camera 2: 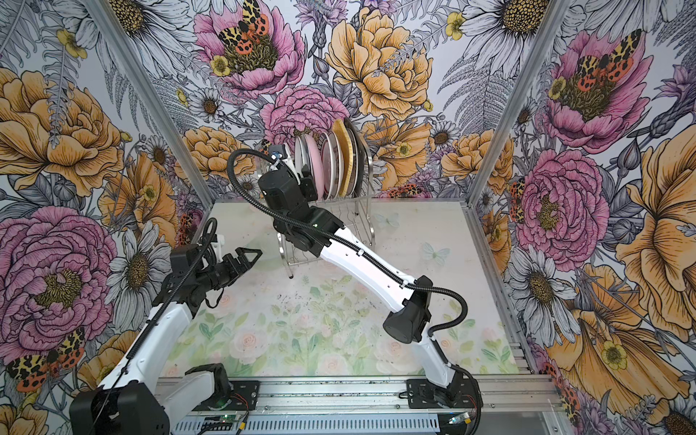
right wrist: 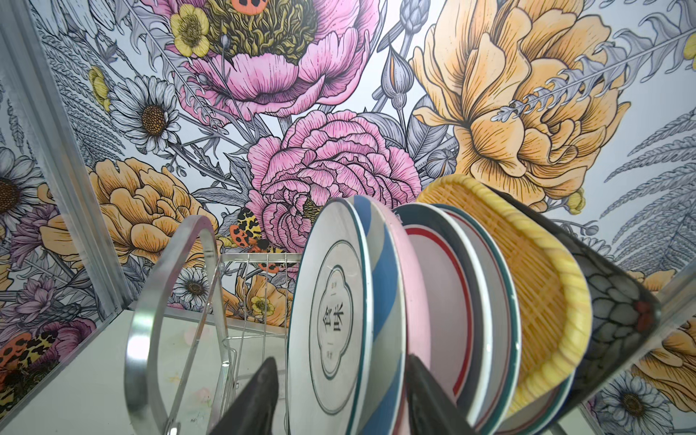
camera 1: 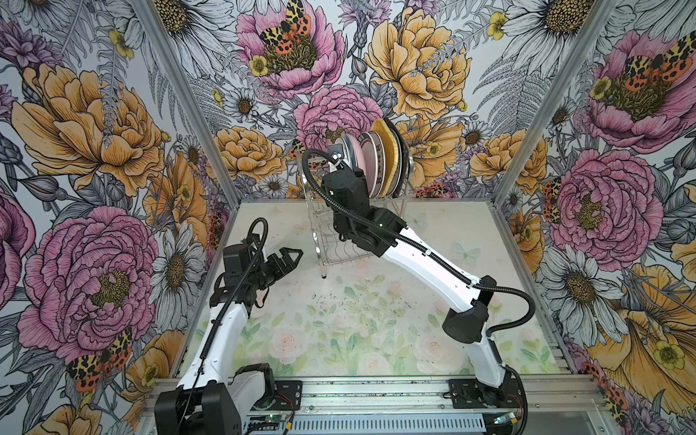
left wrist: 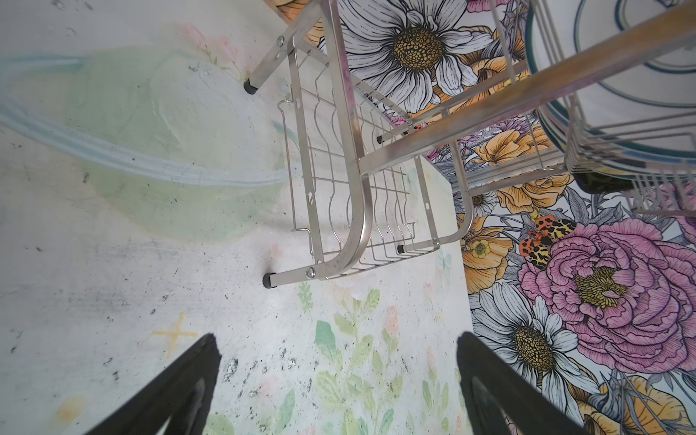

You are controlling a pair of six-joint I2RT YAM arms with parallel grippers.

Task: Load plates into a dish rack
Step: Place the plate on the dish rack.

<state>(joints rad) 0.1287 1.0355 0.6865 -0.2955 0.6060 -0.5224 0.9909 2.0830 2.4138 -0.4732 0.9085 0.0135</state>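
The left gripper (left wrist: 337, 339) is held wide open, empty. The right gripper (right wrist: 341, 363) is set astride two plates (right wrist: 331, 301); a grip cannot be told.

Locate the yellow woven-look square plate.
In both top views the yellow plate stands on edge in the steel wire rack's upper tier, between the black square plate and a dark-rimmed white plate, toward the right.

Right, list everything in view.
rack: one, steel, table's far side
white plates: at least three, ringed, rack's upper tier
striped plate: one, blue-white, second from row's left
pink plate: one, pink, third from left
woven plate: one, yellow, second from right
black plate: one, black floral, row's right end
table: one, pale floral, under everything
walls: three, bold floral, around table
left gripper: one, black, open above table
right gripper: one, black, open astride leftmost plates
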